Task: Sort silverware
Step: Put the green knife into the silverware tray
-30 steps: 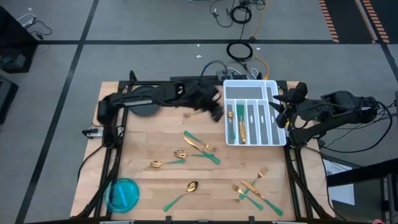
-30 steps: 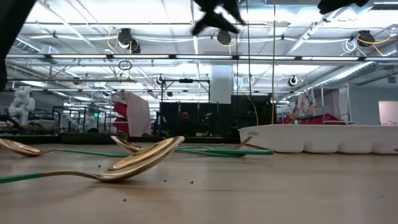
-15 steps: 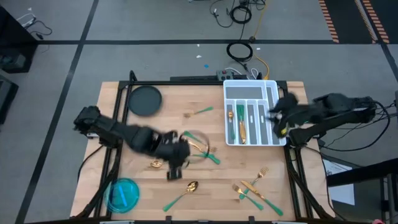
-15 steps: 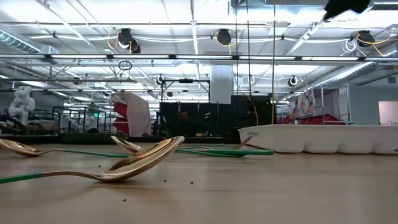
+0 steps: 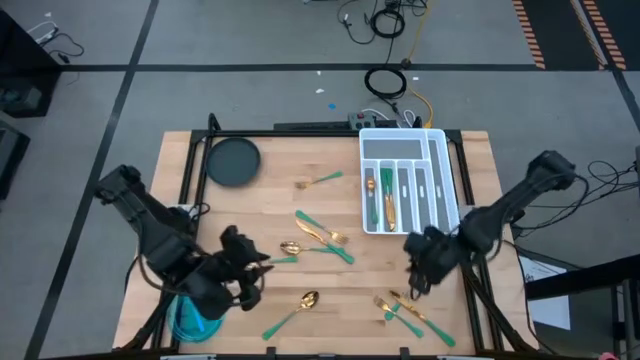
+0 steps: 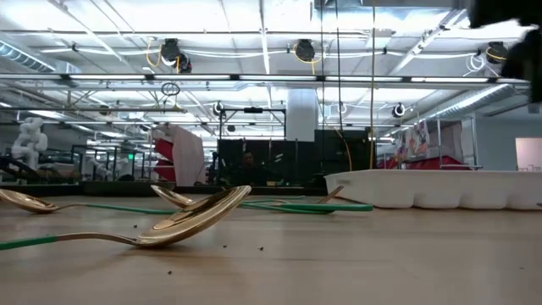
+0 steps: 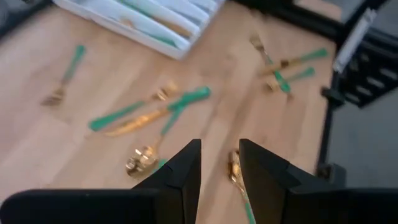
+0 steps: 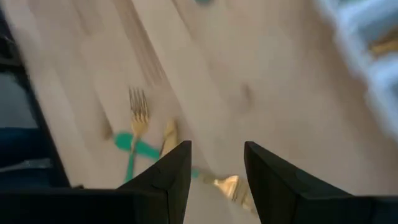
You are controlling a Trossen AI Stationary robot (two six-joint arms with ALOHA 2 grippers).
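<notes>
Over the tabletop, left gripper (image 5: 243, 275) and right gripper (image 5: 420, 262) now hover, jaws parted and empty, both swung from the tray (image 5: 437, 215).

We see light wood tabletop (image 5: 270, 215) at frame centre, grey floor around it. White divided tray (image 5: 441, 180) upper right of tabletop, long compartments running top to bottom. Dark round plate (image 5: 232, 161) in upper left corner of tabletop. We note blue round dish (image 5: 186, 316) at lower left corner, partly covered. Coiled black cable (image 5: 385, 82) on floor above tray, yellow cable just beside it.
</notes>
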